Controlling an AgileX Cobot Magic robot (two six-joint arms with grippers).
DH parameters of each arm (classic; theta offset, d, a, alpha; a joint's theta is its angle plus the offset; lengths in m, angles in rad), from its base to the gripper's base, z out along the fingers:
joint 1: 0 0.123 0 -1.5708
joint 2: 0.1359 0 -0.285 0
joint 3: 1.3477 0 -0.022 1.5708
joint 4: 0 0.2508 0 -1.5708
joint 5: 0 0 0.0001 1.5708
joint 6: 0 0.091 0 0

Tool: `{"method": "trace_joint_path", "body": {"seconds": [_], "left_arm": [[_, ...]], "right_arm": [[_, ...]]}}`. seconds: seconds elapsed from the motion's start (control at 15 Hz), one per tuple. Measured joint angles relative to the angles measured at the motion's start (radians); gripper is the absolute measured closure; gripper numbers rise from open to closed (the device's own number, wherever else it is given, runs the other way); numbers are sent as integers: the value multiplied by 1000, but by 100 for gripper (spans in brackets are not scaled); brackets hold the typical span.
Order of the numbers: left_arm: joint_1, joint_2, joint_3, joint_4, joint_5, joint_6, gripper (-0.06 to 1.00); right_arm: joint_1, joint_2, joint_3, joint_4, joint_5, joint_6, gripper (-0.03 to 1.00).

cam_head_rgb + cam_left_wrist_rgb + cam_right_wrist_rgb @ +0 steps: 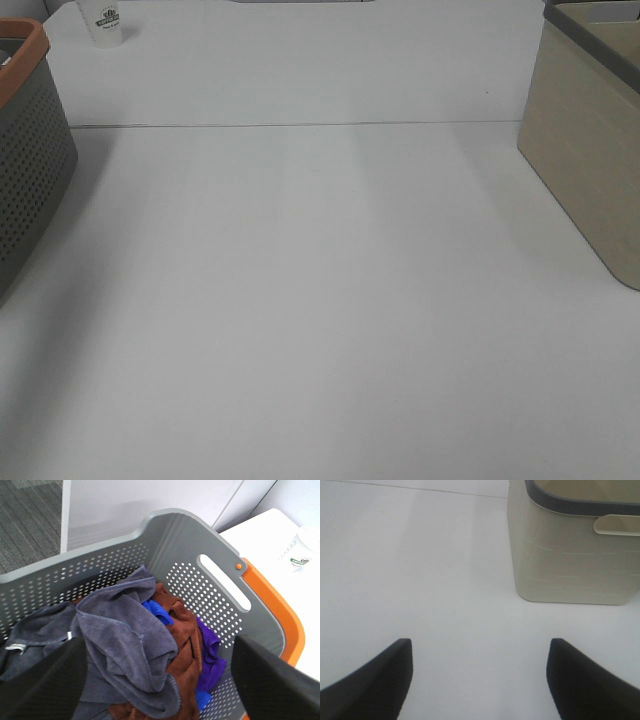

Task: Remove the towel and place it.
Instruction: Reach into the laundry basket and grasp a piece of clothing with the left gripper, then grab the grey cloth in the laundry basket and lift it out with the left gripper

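The dark charcoal-grey towel (120,645) lies crumpled on top of a pile inside the grey perforated basket (200,545), with a small white tag (15,647) at one edge. Brown (180,630), blue (157,611) and purple (210,655) cloths lie beside and under it. My left gripper (160,645) is open and hovers over the pile, one finger on each side of the towel, not touching it. My right gripper (480,642) is open and empty above the bare white table. Neither gripper shows in the exterior high view, and the towel is hidden there.
The grey basket with the orange rim (30,170) stands at the table's left edge. A beige basket (585,170) stands at the right edge and also shows in the right wrist view (570,565). A white paper cup (105,22) stands at the back left.
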Motion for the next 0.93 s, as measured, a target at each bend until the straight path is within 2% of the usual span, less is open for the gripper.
{"method": "trace_joint_path", "body": {"seconds": [0.2,0.27,0.4,0.6,0.93], "left_arm": [[57,132,-112,-96,-41,11,21],[116,203,-164,-253,-72,96,20],[155,271,-182,-354,-113,139,20],[161,344,-183,-371,-128,121,20],[185,438,-183,-365,-163,2,26]], "right_arm": [[0,0,0,0,0,0,23],[0,0,0,0,0,0,23],[0,0,0,0,0,0,23],[0,0,0,0,0,0,23],[0,0,0,0,0,3,23]]}}
